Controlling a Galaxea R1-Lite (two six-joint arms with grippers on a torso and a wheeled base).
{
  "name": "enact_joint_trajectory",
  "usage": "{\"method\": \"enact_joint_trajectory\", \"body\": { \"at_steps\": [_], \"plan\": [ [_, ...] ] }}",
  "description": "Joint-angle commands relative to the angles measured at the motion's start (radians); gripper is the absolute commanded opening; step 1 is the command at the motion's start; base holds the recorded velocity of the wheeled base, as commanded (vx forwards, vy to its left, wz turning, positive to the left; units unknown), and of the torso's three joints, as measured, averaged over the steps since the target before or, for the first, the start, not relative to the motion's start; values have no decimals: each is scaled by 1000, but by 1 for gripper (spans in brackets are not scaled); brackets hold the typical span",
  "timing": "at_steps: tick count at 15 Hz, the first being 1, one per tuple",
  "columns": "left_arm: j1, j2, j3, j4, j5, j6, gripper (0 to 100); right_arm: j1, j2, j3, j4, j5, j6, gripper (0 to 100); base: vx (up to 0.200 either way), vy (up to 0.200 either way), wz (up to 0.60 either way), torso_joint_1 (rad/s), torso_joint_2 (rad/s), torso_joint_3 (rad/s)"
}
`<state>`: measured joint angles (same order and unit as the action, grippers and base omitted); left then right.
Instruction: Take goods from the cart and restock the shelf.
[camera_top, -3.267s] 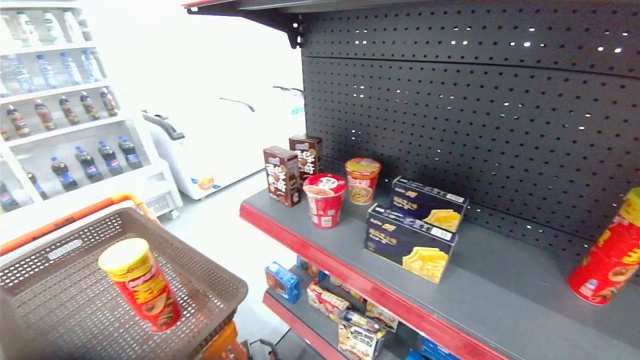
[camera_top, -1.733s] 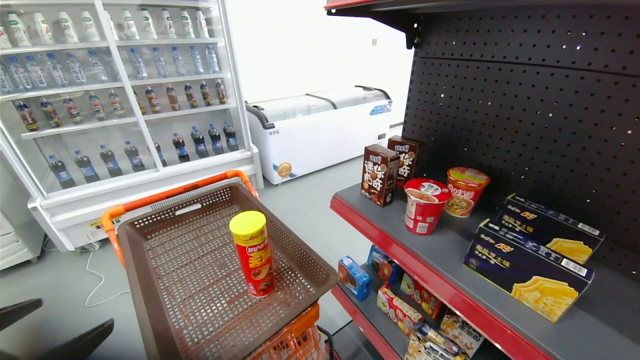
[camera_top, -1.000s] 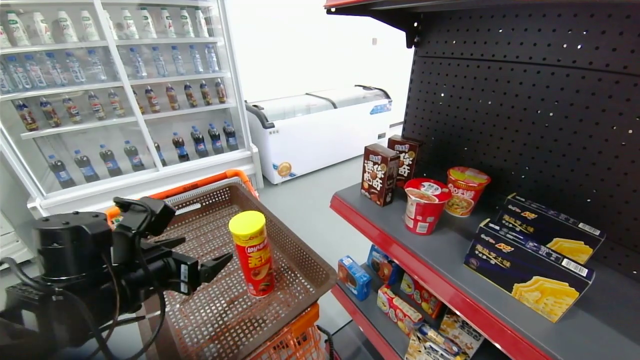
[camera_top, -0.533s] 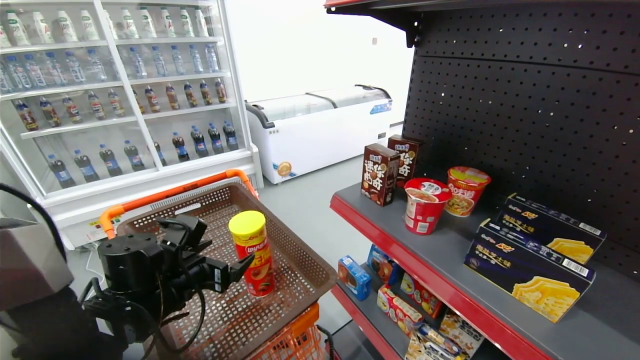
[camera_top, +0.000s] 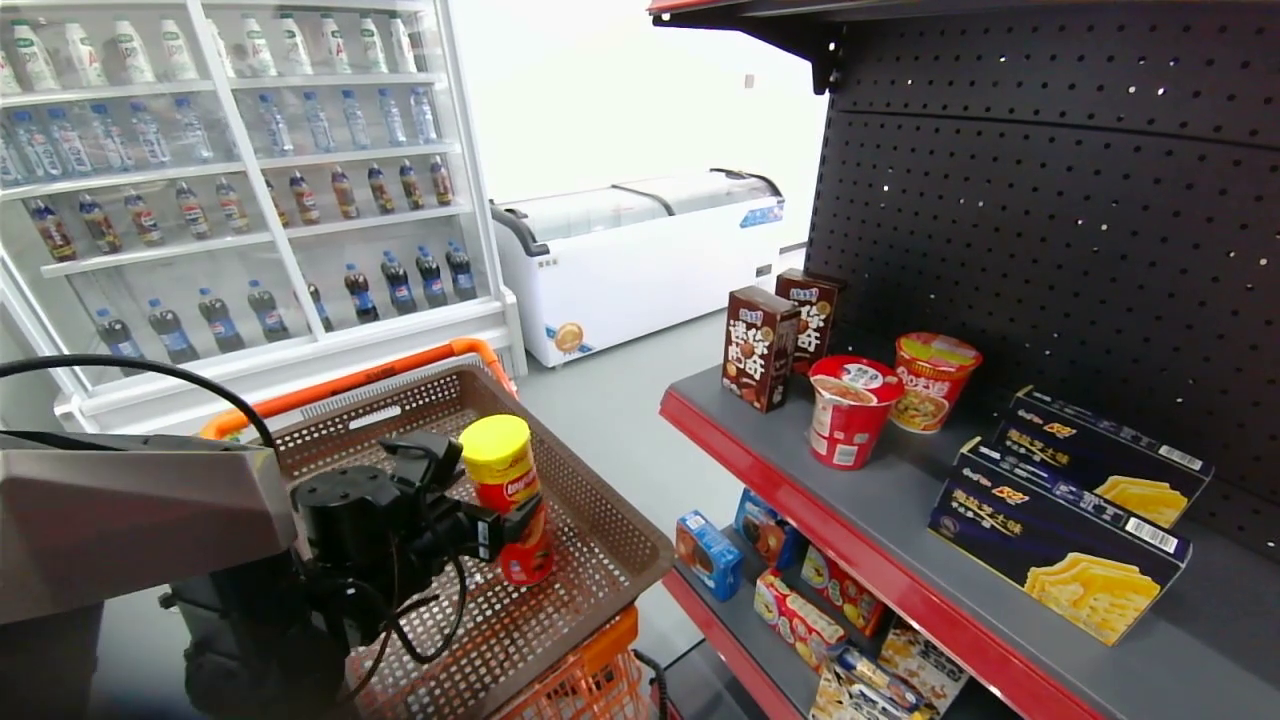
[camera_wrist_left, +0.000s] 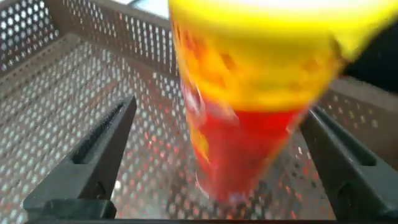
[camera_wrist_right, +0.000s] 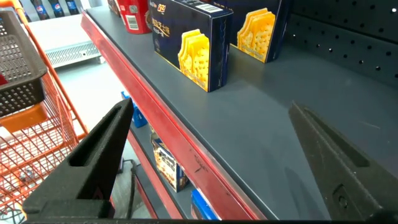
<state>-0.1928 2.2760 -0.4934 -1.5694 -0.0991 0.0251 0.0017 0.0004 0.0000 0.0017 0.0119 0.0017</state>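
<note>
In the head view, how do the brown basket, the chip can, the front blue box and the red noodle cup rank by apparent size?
brown basket
front blue box
chip can
red noodle cup
Can and cup look close, and their distances differ.

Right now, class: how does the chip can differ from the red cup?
The can is tall and slim with a yellow lid; the cup is short and tapered. The can stands in the basket, the cup on the shelf. The left gripper straddles the can; nothing touches the cup. Both are mostly red.
</note>
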Motion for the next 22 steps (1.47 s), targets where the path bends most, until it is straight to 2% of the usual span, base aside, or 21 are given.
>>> {"method": "enact_joint_trajectory", "body": {
  "at_steps": [1, 5, 6, 10, 11, 12, 13, 14, 15, 16, 18, 19, 20, 21, 22],
  "plan": [
    [-2, 53, -70, -1, -1, 7, 100, 0, 0, 0, 0, 0, 0, 100, 0, 0, 0, 0, 0, 0],
    [-54, 66, -96, -1, -1, 9, 100, 0, 0, 0, 0, 0, 0, 100, 0, 0, 0, 0, 0, 0],
    [-57, 69, -100, -1, -1, 9, 0, 0, 0, 0, 0, 0, 0, 100, 0, 0, 0, 0, 0, 0],
    [-83, 60, -91, -1, 15, 24, 0, 0, 0, 0, 0, 0, 0, 100, 0, 0, 0, 0, 0, 0],
    [-85, 40, -91, -1, 32, 30, 0, 0, 0, 0, 0, 0, 0, 100, 0, 0, 0, 0, 0, 0],
    [-83, 8, -96, -1, 84, 36, 0, 0, 0, 0, 0, 0, -2, 100, 0, 0, 0, 0, 0, 0],
    [-74, -38, -93, 19, 128, 30, 0, 0, 0, 0, 0, 0, 0, 100, 0, 0, 0, 0, 0, 0],
    [-66, -98, -90, 49, 136, 18, 0, 0, 0, 0, 0, 0, 0, 100, 0, 0, 0, 0, 0, 0],
    [-60, -185, -77, 97, 134, -13, 0, 0, 0, 0, 0, 0, 0, 100, 0, 0, 0, 0, 0, 0],
    [-57, -243, -73, 140, 130, -19, 0, 0, 0, 0, 0, 0, 0, 100, 0, 0, 0, 0, 0, 0],
    [-42, -420, -86, 353, 107, -51, 0, 0, 0, 0, 0, 0, 0, 100, 0, 0, 0, 0, 0, 0],
    [-24, -564, -102, 555, 62, -73, 0, 0, 0, 0, 0, 0, 0, 100, 0, 0, 0, 0, 0, 0],
    [-25, -642, -125, 675, 61, -79, 0, 0, 0, 0, 0, 0, 0, 100, 0, 0, 0, 0, 0, 0],
    [-27, -707, -151, 776, 59, -102, 0, 0, 0, 0, 0, 0, -2, 100, 0, 0, 0, 0, 0, 0],
    [-28, -742, -169, 828, 59, -117, 0, 0, 0, 0, 0, 0, 0, 100, 0, 0, 0, 0, 0, 0]
  ]
}}
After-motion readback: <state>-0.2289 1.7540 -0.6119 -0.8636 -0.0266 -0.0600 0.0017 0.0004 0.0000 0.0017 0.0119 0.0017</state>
